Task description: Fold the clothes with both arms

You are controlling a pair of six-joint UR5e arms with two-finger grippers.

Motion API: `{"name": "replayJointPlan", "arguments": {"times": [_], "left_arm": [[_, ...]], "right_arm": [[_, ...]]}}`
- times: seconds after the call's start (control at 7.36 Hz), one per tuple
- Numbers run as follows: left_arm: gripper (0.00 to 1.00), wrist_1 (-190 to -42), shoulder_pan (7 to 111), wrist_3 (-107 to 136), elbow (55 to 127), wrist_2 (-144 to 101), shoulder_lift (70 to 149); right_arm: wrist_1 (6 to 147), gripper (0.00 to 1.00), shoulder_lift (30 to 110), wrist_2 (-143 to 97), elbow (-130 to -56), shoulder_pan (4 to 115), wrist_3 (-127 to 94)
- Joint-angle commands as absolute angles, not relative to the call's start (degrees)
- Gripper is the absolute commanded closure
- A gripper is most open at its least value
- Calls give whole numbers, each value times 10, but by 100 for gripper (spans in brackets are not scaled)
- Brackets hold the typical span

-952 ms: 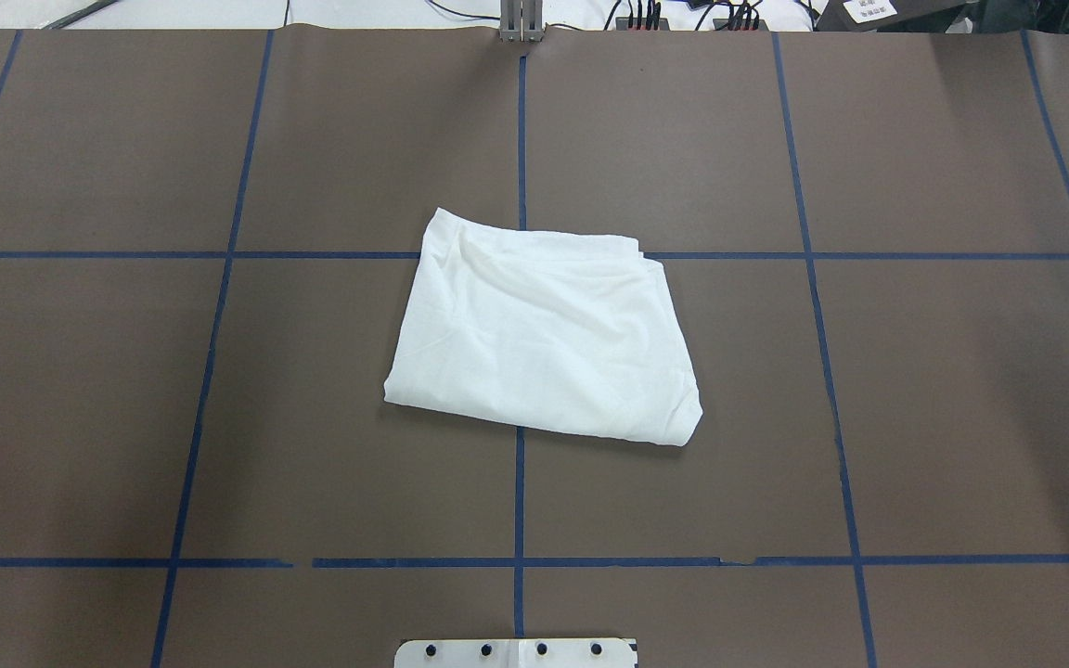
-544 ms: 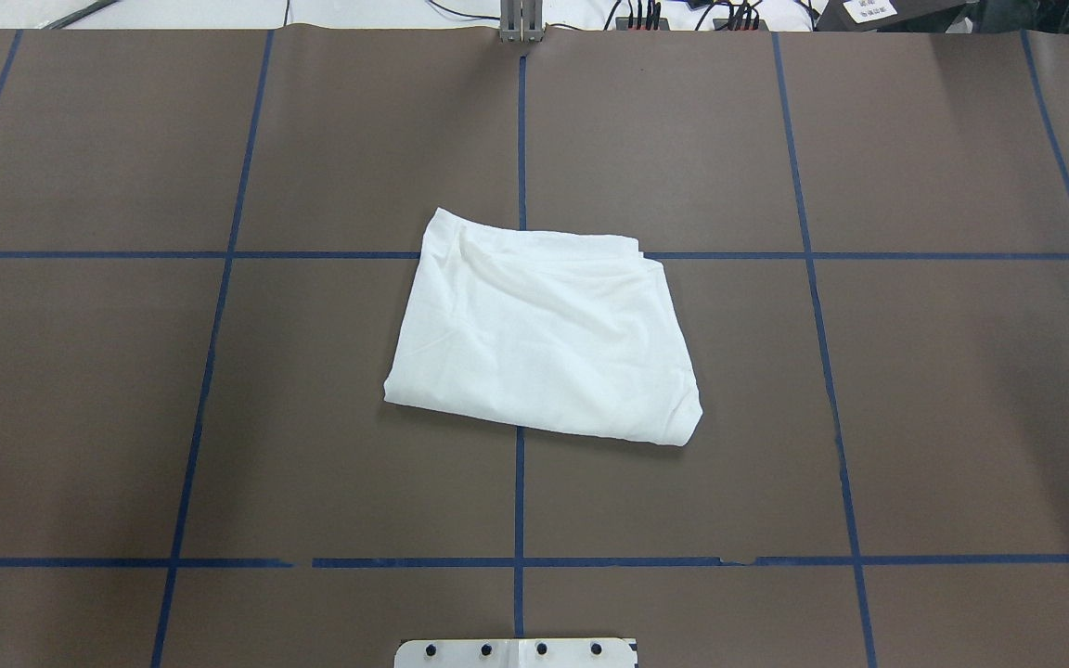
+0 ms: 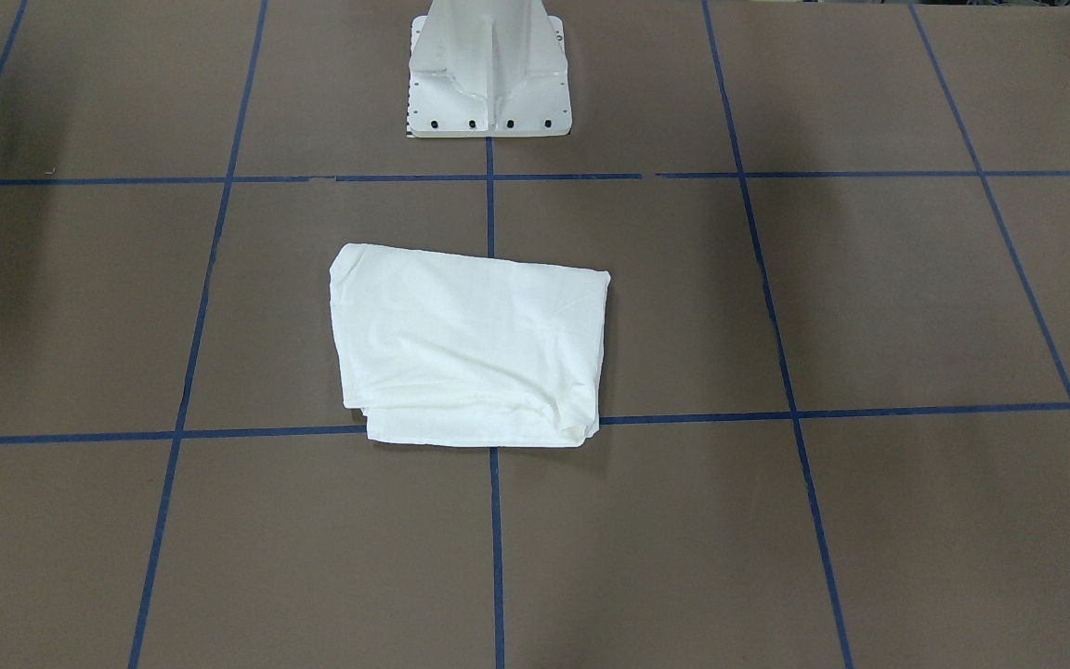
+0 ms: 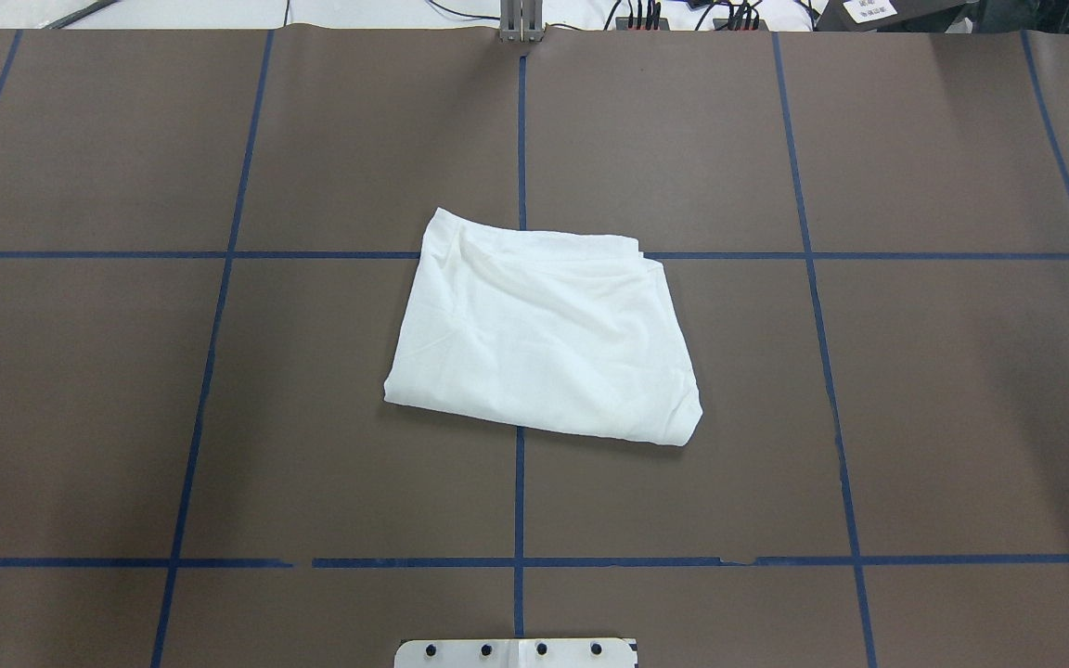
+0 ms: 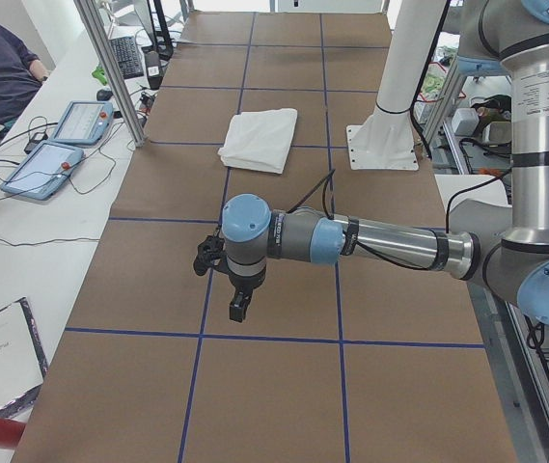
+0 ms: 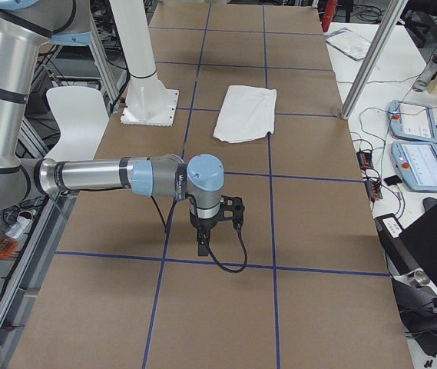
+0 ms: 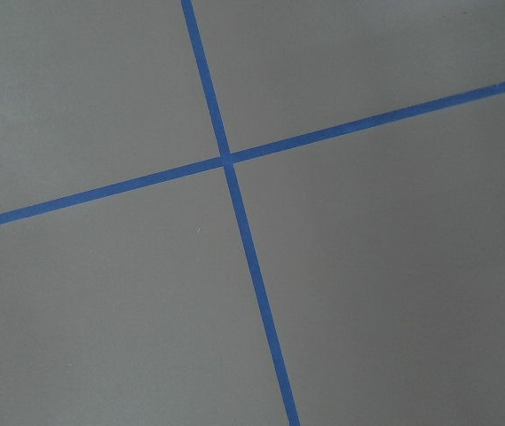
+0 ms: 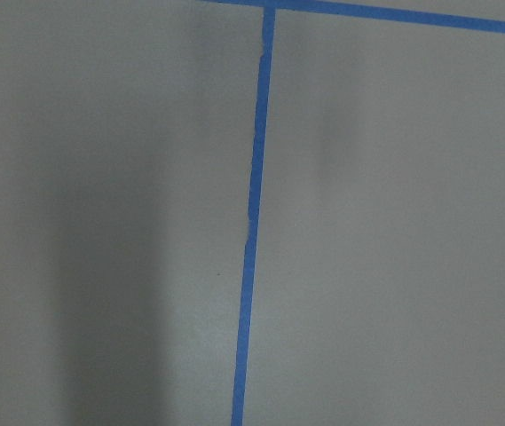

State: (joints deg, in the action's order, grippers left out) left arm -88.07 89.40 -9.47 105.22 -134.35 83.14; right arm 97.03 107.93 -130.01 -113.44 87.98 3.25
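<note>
Shirt [image 4: 544, 334] lay folded mid-frame on desk [image 4: 869, 417]. Left fingers [image 5: 238, 309] and right fingers [image 6: 202, 247] sat well apart from it; open or closed, could not tell. Risk: any nudge could unfold the uneven upper-edge layers.

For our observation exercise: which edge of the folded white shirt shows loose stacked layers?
The edge of the shirt farthest from the robot's pedestal: layered hems peek out there, while the edge nearest the pedestal is a single smooth fold.
</note>
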Motion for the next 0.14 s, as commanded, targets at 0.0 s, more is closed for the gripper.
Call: {"name": "replayJointPlan", "arguments": {"times": [0.0], "left_arm": [[0, -880, 894, -94, 1048, -1342, 831]], "right_arm": [[970, 0, 1079, -1301, -1135, 880, 33]]}}
